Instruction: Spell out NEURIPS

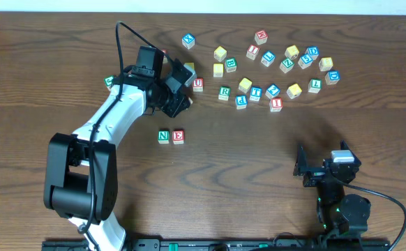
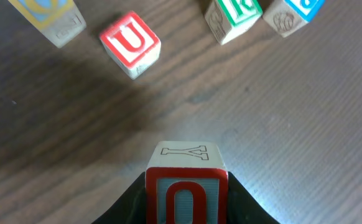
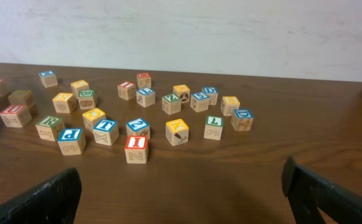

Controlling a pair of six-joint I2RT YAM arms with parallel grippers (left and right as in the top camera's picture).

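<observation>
The green N (image 1: pixel 163 137) and red E (image 1: pixel 178 137) cubes stand side by side on the table. My left gripper (image 1: pixel 178 104) hovers above and behind them, shut on a cube (image 2: pixel 186 186) whose red-framed face reads like an O, with an outlined Y on its far side. The red U (image 1: pixel 198 84) (image 2: pixel 130 45) lies just beyond it, apart from the fingers. Green R (image 1: pixel 224 92) (image 2: pixel 234 15), blue P (image 1: pixel 241 101) and red I (image 1: pixel 275 104) (image 3: pixel 136 149) lie in the cluster. My right gripper (image 3: pixel 181 193) stands open over bare wood at the front right.
Many other letter cubes are scattered across the back right, among them several yellow-faced ones (image 1: pixel 220 53). A lone green cube (image 1: pixel 109 81) sits left of my left arm. A yellow cube (image 2: pixel 50 18) lies left of the U.
</observation>
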